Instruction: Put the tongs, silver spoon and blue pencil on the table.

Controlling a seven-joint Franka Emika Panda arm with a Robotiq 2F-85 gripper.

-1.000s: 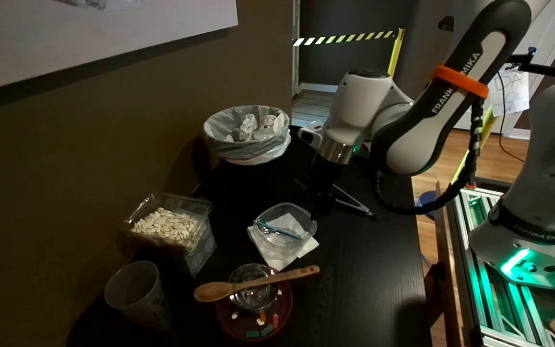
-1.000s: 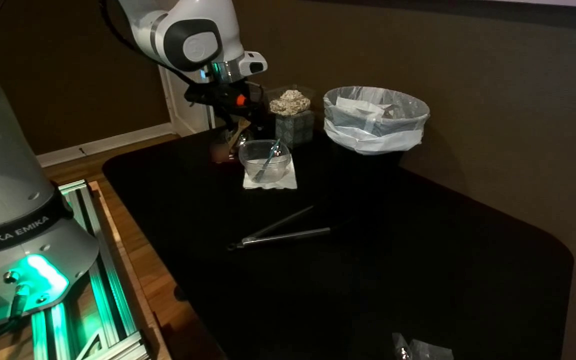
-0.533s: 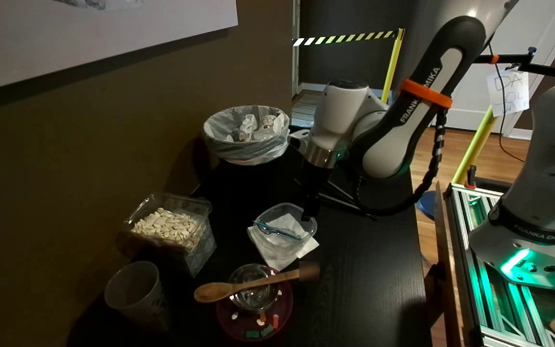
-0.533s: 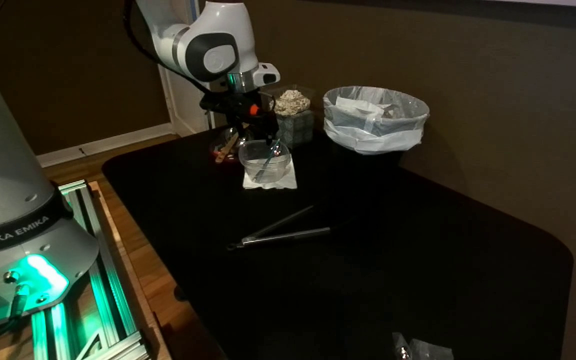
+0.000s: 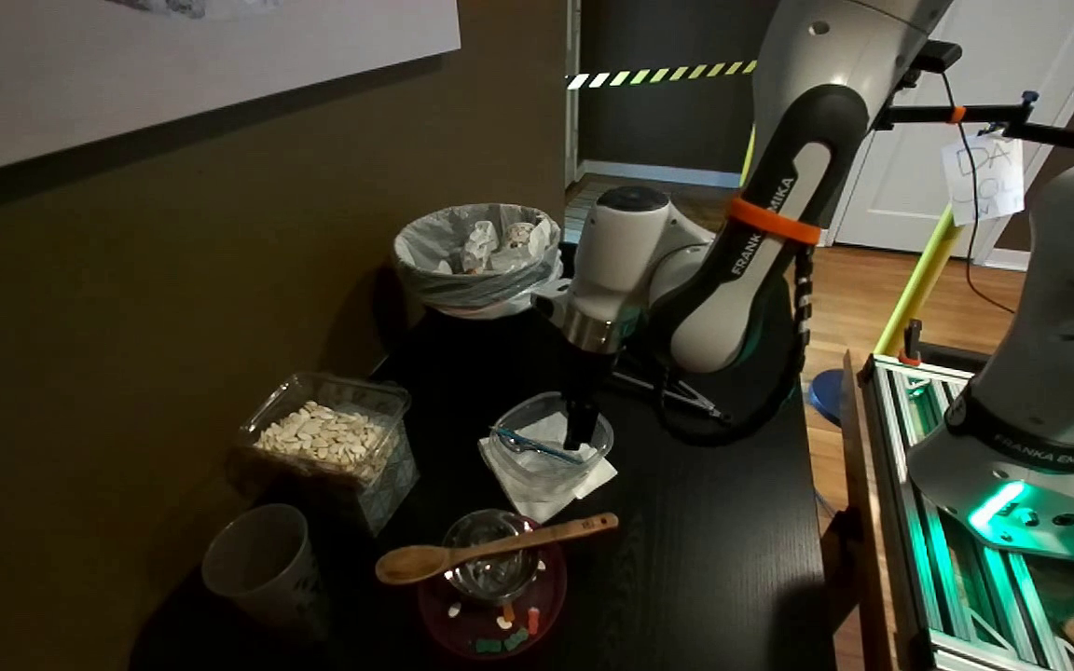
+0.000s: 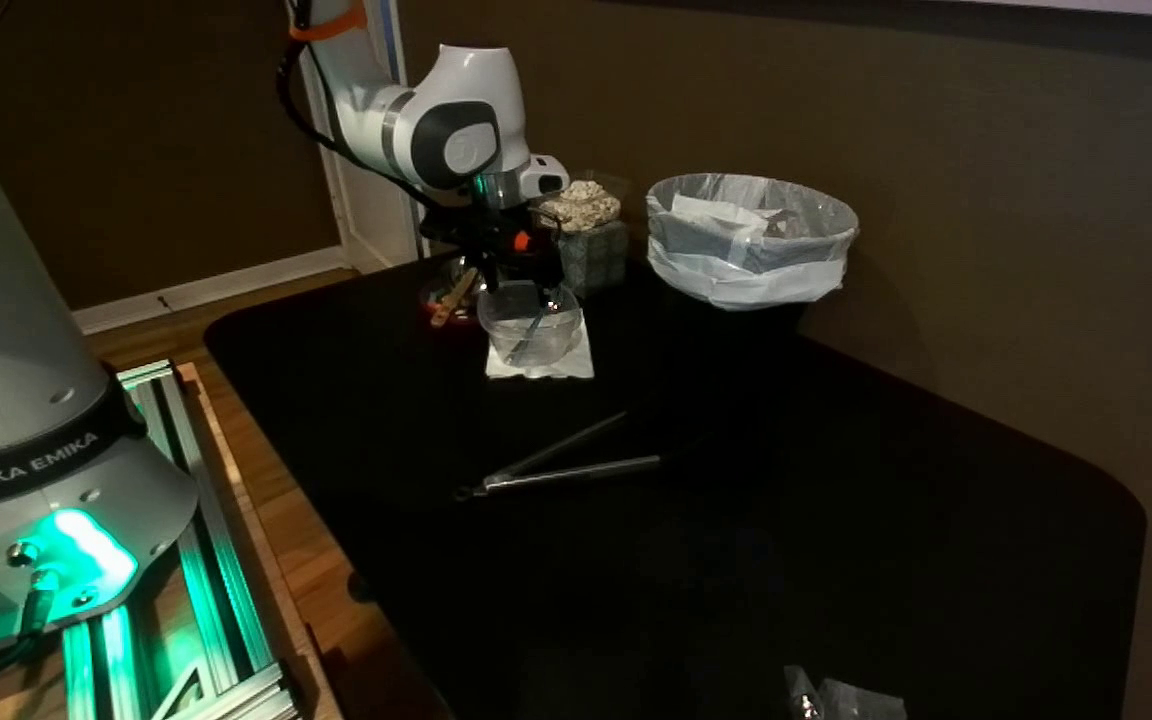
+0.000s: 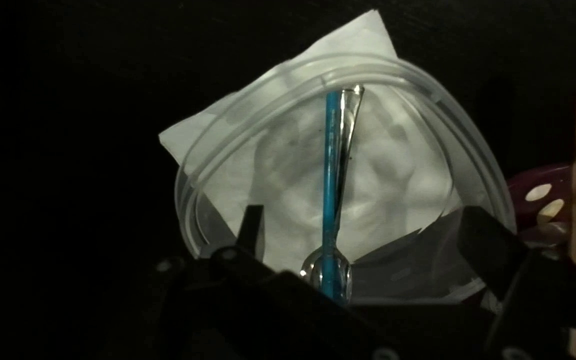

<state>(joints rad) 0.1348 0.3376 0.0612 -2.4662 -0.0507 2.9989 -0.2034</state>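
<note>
The tongs (image 5: 686, 396) lie spread in a V on the black table (image 5: 723, 540); they also show in an exterior view (image 6: 576, 472). The blue pencil (image 7: 329, 175) and the silver spoon (image 7: 349, 112) lie side by side in a clear plastic bowl (image 7: 468, 125). The pencil crosses over the spoon's bowl end. My gripper (image 7: 361, 220) is open and empty above the bowl. Its fingers stand apart on either side of the pencil and spoon, touching neither. The lower ends of both are partly hidden by the gripper. In an exterior view the gripper (image 6: 518, 286) is at the bowl's rim.
A white napkin (image 5: 544, 509) lies under the bowl. A wooden spoon (image 5: 444, 559) rests across a glass bowl on a dark red plate (image 5: 439, 624). A patterned box (image 5: 392, 485), a cup (image 5: 262, 568) and a lined bin (image 6: 751, 275) stand near the wall. A clear wrapper (image 6: 861, 702) lies at the near edge.
My gripper has moved from beside the bowl to over it and has come lower. The tongs, pencil, spoon and bowl have not visibly moved.
</note>
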